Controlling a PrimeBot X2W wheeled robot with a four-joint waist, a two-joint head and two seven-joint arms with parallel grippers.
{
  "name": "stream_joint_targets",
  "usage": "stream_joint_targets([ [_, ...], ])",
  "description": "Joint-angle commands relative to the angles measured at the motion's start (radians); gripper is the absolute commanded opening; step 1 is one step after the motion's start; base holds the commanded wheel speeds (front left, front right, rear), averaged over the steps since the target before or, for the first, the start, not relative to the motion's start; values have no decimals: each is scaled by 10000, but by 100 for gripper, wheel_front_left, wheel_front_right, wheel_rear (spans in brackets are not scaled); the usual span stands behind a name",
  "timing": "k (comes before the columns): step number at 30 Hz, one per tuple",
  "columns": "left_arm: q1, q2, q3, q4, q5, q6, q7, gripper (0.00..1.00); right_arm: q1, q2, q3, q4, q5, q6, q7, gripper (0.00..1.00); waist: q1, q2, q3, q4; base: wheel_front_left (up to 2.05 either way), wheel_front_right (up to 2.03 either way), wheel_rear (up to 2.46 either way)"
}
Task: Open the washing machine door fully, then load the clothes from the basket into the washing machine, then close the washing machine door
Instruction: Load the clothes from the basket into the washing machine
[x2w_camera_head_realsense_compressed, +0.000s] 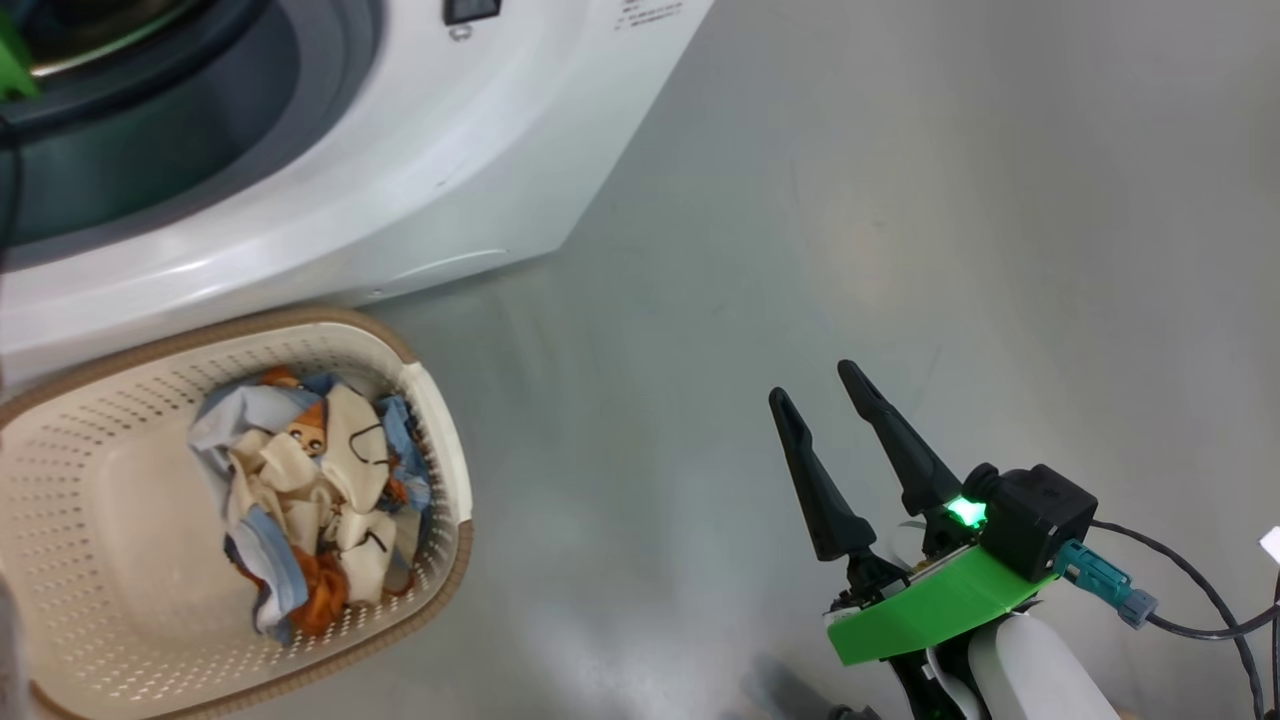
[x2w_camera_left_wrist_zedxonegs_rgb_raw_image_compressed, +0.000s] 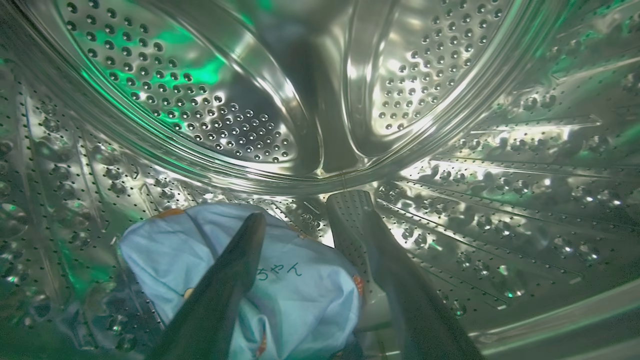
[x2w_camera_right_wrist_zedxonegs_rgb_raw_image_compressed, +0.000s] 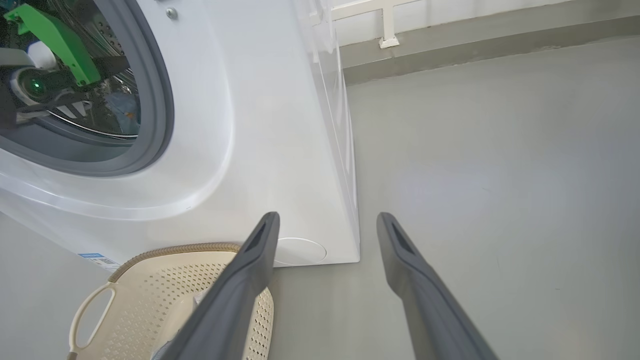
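Note:
The white washing machine (x2w_camera_head_realsense_compressed: 400, 180) stands at the upper left with its mouth uncovered; the washing machine door is out of view. My left gripper (x2w_camera_left_wrist_zedxonegs_rgb_raw_image_compressed: 304, 207) reaches inside the steel drum (x2w_camera_left_wrist_zedxonegs_rgb_raw_image_compressed: 500, 200), fingers spread, open. A light blue garment (x2w_camera_left_wrist_zedxonegs_rgb_raw_image_compressed: 300, 295) lies on the drum floor under them. The cream basket (x2w_camera_head_realsense_compressed: 440, 420) sits on the floor before the machine, holding a heap of blue, cream and orange clothes (x2w_camera_head_realsense_compressed: 310, 490). My right gripper (x2w_camera_head_realsense_compressed: 815, 382) hovers open over bare floor, to the right of the basket. In the right wrist view, the right gripper (x2w_camera_right_wrist_zedxonegs_rgb_raw_image_compressed: 326, 220) points past the basket (x2w_camera_right_wrist_zedxonegs_rgb_raw_image_compressed: 150, 295) at the machine's (x2w_camera_right_wrist_zedxonegs_rgb_raw_image_compressed: 260, 125) lower corner.
Grey floor (x2w_camera_head_realsense_compressed: 850, 200) stretches to the right of the machine. The left arm's green mount (x2w_camera_right_wrist_zedxonegs_rgb_raw_image_compressed: 55, 37) shows inside the grey gasket (x2w_camera_right_wrist_zedxonegs_rgb_raw_image_compressed: 160, 115). A wall base with a white rail foot (x2w_camera_right_wrist_zedxonegs_rgb_raw_image_compressed: 385, 40) runs behind. A dark cable (x2w_camera_head_realsense_compressed: 1200, 600) trails from my right wrist.

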Motion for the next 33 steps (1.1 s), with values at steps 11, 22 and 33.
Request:
stream_joint_targets([
  [11,901,-106,99,-429,-409,-61,-296,100,240,-81,86,-51,-227,88,-48,100,0,0,-761,512,0,0,0],
  [22,2132,-658,128,-1281,-697,-235,-336,100,468,-81,-64,77,-346,88,-48,100,0,0,-1611,938,0,0,0],
  [33,4086,-1376,224,-2916,-948,-525,-337,100,843,-81,-375,194,-533,88,-48,100,0,0,-2585,1360,0,0,0],
])
